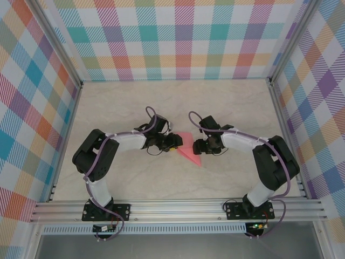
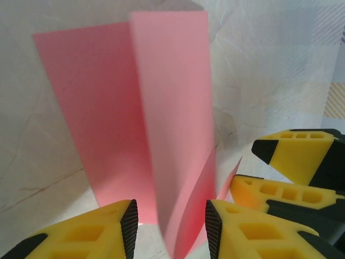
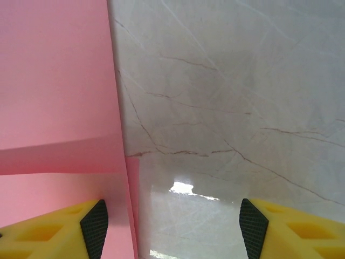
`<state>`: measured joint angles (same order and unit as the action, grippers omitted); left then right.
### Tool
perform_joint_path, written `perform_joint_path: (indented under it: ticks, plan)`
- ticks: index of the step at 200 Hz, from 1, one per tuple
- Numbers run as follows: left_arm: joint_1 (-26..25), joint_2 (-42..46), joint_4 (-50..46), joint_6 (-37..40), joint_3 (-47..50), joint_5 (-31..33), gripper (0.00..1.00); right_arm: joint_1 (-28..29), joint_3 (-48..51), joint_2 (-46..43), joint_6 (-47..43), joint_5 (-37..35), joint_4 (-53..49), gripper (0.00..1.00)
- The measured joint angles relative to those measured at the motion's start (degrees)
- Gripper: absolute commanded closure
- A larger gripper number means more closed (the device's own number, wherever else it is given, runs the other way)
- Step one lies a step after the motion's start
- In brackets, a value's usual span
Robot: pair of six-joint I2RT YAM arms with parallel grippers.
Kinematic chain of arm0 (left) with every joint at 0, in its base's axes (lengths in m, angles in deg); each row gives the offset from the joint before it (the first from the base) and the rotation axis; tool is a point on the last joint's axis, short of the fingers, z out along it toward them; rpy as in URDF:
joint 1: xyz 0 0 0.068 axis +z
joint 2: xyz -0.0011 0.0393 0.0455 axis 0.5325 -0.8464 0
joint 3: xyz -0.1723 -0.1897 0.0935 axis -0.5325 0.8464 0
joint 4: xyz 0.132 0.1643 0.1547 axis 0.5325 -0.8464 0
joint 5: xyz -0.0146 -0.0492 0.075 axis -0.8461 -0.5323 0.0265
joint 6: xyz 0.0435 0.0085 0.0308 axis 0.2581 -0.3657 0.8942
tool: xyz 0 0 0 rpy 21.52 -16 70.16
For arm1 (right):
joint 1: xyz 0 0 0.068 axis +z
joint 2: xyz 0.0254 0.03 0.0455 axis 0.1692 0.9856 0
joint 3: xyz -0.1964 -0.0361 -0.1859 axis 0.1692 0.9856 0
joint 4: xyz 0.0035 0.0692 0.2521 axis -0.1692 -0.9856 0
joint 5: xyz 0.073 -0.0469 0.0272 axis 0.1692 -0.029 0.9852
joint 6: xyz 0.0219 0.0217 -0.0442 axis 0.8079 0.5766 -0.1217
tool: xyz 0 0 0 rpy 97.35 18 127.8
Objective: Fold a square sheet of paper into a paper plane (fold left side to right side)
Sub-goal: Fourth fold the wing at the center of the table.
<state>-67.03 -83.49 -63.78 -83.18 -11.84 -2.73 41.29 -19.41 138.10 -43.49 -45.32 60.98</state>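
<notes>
Left fingers (image 2: 86, 237) stand partly open, holding nothing, a raised fold of pink paper (image 2: 172, 108) between them. Right fingers (image 3: 291, 229) spread wide over the table (image 3: 226, 97), the paper's edge beside one finger.

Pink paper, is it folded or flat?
Folded. The pink paper bends along a crease: one flap stands up, the other lies on the table.

Arms bent inward; left pincer (image 2: 168, 229) parted, right pincer (image 3: 173, 221) wide apart

pink paper (image 3: 54, 81) cropped left, cropped top
</notes>
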Motion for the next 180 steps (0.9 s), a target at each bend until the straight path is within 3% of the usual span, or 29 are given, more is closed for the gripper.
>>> perform_joint_path:
  ticks: [29, 62, 107, 148, 180]
  plan:
    - [-0.04, -0.44, 0.59, -1.03, -1.05, -0.02, 0.75, 0.0, 0.76, -1.62, -1.11, -0.94, 1.01, 0.32]
    - [-0.39, -0.44, 1.25, -1.81, -1.68, -0.04, 0.8, 0.98, 3.85, -11.85, -2.95, -3.28, 1.27, 0.33]
    - [-0.48, -0.44, 1.01, -2.38, -2.23, 0.0, 0.8, 10.84, 7.23, -23.8, -4.37, -8.66, 2.27, 0.34]
    - [-0.66, -0.44, 0.85, -2.75, -3.37, -0.02, 0.8, 19.45, 9.18, -18.91, -4.87, -12.52, 6.32, 0.34]
    - [-0.66, -0.44, 0.11, -3.52, -3.96, 0.0, 0.8, 21.44, 9.18, -11.85, -6.25, -15.63, 10.27, 0.36]
